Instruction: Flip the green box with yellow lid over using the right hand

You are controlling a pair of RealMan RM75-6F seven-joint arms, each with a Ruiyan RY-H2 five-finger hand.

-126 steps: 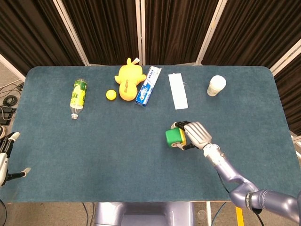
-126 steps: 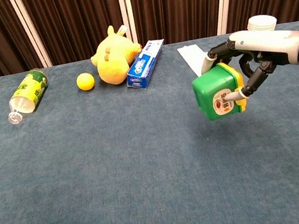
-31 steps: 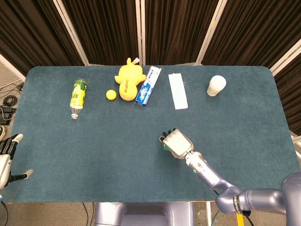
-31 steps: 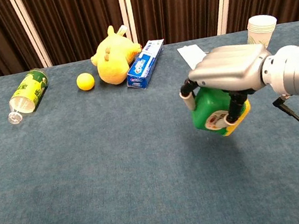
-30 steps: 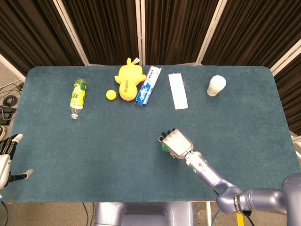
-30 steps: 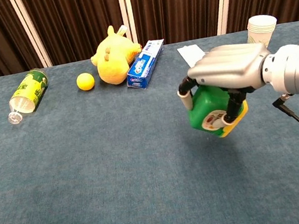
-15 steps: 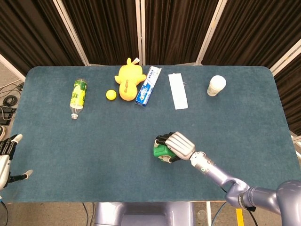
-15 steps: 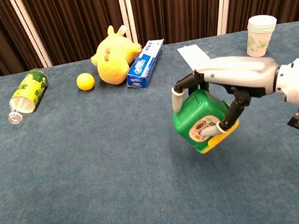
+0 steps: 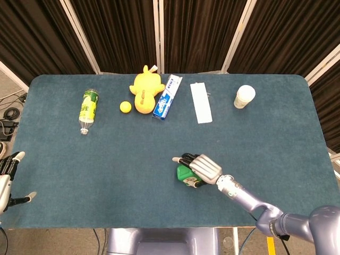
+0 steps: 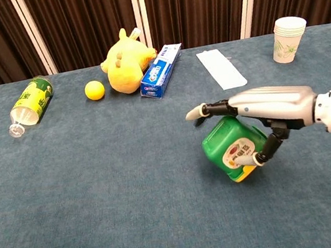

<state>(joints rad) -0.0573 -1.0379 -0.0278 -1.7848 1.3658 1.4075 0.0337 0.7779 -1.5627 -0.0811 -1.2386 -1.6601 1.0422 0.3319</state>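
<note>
The green box (image 9: pixel 184 173) (image 10: pixel 227 144) with its yellow lid sits tilted low at the table (image 9: pixel 106 159), lid edge turned down and toward me, round label facing the chest camera. My right hand (image 9: pixel 204 167) (image 10: pixel 262 107) lies over its top, thumb pressed on the label side near the lid. One finger sticks out to the left, past the box. Whether the lid touches the cloth I cannot tell. My left hand (image 9: pixel 6 178) hangs off the table's front left corner, fingers apart and holding nothing.
Along the far side lie a plastic bottle (image 9: pixel 87 109) (image 10: pixel 29 104), a yellow ball (image 9: pixel 125 107), a yellow plush toy (image 9: pixel 146 89), a toothpaste carton (image 9: pixel 167 96), a white strip (image 9: pixel 201 102) and a paper cup (image 9: pixel 244 96) (image 10: pixel 288 30).
My right hand has turned the box lid-down and lowered it toward the table, closer to me. Its fingers have loosened, one now stretched out. The left hand stayed put.
</note>
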